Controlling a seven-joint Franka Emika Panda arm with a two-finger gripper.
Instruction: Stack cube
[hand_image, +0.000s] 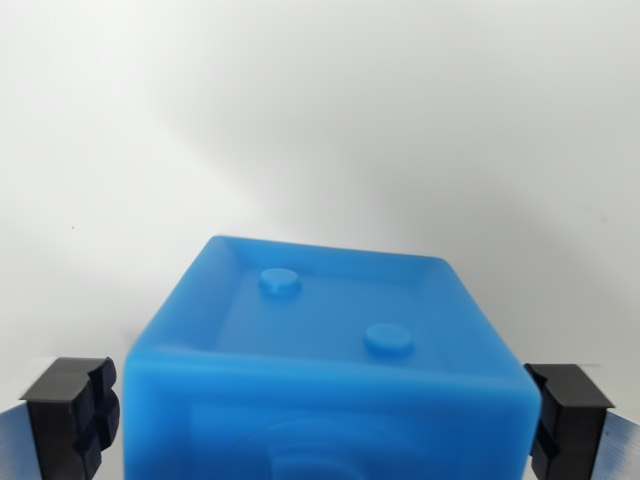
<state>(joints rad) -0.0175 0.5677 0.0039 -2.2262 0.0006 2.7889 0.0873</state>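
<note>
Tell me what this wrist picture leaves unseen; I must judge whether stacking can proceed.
- Blue cube: its lower part is cut off by the wrist view's bottom edge.
- Gripper: the black pads flank the cube, but contact cannot be told.
- A second cube: none in view.
- White surface: featureless, so the cube's height above it is unreadable.

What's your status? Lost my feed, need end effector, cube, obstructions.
End effector black pads flank the blue plastic cube with two round studs, closed on it or nearly; contact unclear. Plain white surface beyond. No second cube or obstruction in view.
</note>
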